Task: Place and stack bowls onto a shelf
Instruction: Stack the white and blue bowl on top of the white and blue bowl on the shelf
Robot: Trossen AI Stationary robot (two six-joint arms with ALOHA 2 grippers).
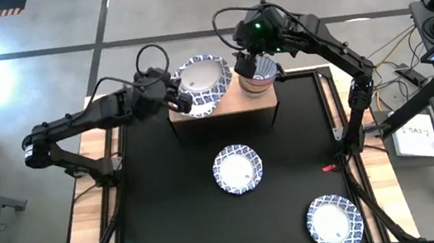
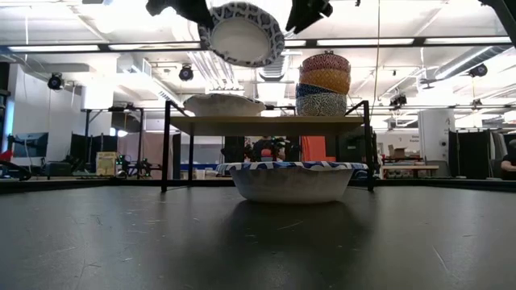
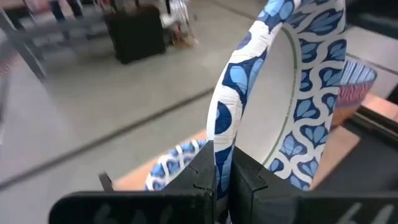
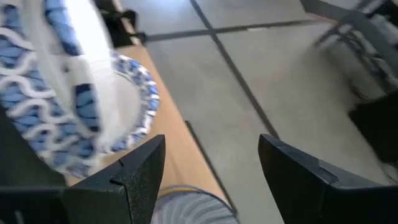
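The shelf (image 1: 224, 110) stands at the far edge of the black tabletop (image 1: 170, 211), and two white bowls with blue-patterned rims are left on the tabletop: one near the middle (image 1: 238, 170) and one at the near right corner (image 1: 333, 221). In the low view the middle bowl (image 2: 292, 180) is seen directly in front of the shelf (image 2: 266, 123), partly hiding the space under its top board. On the right of the board a stack of four small bowls (image 2: 324, 84) is seen, and on the left another shallow bowl (image 2: 223, 104) lies on the board. A white sheet (image 1: 417, 138) with dark writing lies on a side table to the right; the writing cannot be read. The left gripper (image 3: 225, 180) is reached in from the left, its fingers pinched on the rim of a fourth patterned bowl (image 3: 283, 93), which is held tilted in the air above the bowl on the shelf (image 2: 240, 32). The right gripper (image 4: 211, 168) is held above the stack of small bowls, its fingers spread apart and holding nothing.
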